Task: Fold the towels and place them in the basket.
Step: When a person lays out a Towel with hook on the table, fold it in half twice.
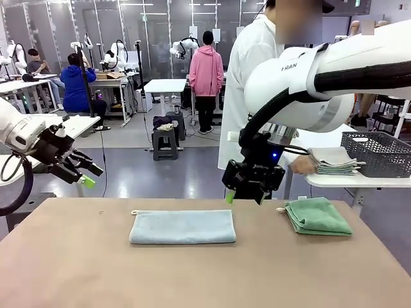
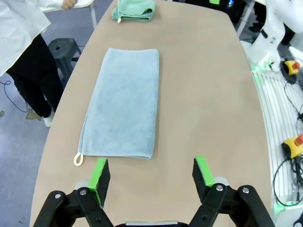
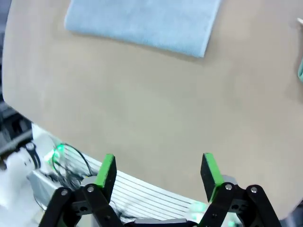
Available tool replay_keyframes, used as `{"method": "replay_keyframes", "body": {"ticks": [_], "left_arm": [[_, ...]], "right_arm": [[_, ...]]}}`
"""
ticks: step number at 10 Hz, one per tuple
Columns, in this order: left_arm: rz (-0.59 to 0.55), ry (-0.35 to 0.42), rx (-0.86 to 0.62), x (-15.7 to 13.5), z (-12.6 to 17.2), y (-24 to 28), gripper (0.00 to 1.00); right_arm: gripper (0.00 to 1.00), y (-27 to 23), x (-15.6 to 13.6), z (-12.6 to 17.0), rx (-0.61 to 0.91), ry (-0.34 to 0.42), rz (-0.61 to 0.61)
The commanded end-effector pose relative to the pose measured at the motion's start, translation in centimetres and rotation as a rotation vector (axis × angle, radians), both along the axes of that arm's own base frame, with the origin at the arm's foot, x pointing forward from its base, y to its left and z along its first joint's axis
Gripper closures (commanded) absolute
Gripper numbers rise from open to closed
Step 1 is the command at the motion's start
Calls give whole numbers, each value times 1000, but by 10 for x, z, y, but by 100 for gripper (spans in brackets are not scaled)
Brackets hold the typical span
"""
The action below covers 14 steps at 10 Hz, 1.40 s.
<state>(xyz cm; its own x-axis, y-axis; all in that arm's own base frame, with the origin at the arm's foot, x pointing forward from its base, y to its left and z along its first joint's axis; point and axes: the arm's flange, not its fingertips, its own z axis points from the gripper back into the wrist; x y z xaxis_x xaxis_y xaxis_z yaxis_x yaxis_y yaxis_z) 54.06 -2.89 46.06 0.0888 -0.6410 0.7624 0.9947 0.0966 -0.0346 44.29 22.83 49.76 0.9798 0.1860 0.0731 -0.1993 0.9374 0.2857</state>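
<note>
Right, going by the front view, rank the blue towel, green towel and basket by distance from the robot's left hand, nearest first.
1. Blue towel, middle, nearest the left hand.
2. Green towel, farther right.
3. Basket, far right, on the side table.

I'm wearing white shells (image 1: 302,96) and black cables (image 1: 27,183); my left end effector (image 1: 92,176) and right end effector (image 1: 244,197) are showing green pads (image 2: 100,176).

Blue towel (image 1: 183,226) flat at centre, green towel (image 1: 318,215) folded rightward, basket (image 1: 379,154) beyond.
</note>
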Motion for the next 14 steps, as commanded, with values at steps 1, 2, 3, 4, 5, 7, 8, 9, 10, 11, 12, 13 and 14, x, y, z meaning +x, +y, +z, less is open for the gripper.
{"method": "replay_keyframes", "body": {"ticks": [1, 2, 3, 4, 5, 7, 8, 9, 10, 11, 12, 13, 14], "left_arm": [[-13, 10, -18, 5, 2, -1, 12], [-12, 12, -21, 6, 1, 0, 12], [-12, 13, -23, 6, 1, 1, 12], [-9, 18, -21, 7, 1, 0, 12], [-9, 19, -14, 6, 1, -1, 12], [0, 4, 0, 1, -2, 0, 12], [0, 4, 0, 1, -2, 0, 12], [0, 4, 0, 1, -2, 0, 12], [0, 4, 0, 1, -2, 0, 12], [0, 4, 0, 1, -2, 0, 12], [0, 4, 0, 1, -2, 0, 12], [0, 4, 0, 1, -2, 0, 12], [0, 4, 0, 1, -2, 0, 12]], "right_arm": [[11, 9, -13, -9, 50, -22, -295], [11, 10, -14, -11, 65, -52, -377], [11, 11, -13, -13, 69, -62, -388], [11, 14, -9, -14, 85, -49, -407], [11, 17, -5, -13, 84, -37, -400], [11, 8, -7, -8, 76, -36, -378], [11, 8, -7, -8, 76, -36, -378], [11, 10, -7, -10, 77, -38, -383], [11, 24, 14, -19, 12, -51, -488], [11, 33, 25, -30, -11, -66, -499], [11, 47, 41, -50, -29, -101, -500], [11, 55, 54, -69, -32, -111, -487], [11, 62, 68, -89, -36, -115, -480]]}}
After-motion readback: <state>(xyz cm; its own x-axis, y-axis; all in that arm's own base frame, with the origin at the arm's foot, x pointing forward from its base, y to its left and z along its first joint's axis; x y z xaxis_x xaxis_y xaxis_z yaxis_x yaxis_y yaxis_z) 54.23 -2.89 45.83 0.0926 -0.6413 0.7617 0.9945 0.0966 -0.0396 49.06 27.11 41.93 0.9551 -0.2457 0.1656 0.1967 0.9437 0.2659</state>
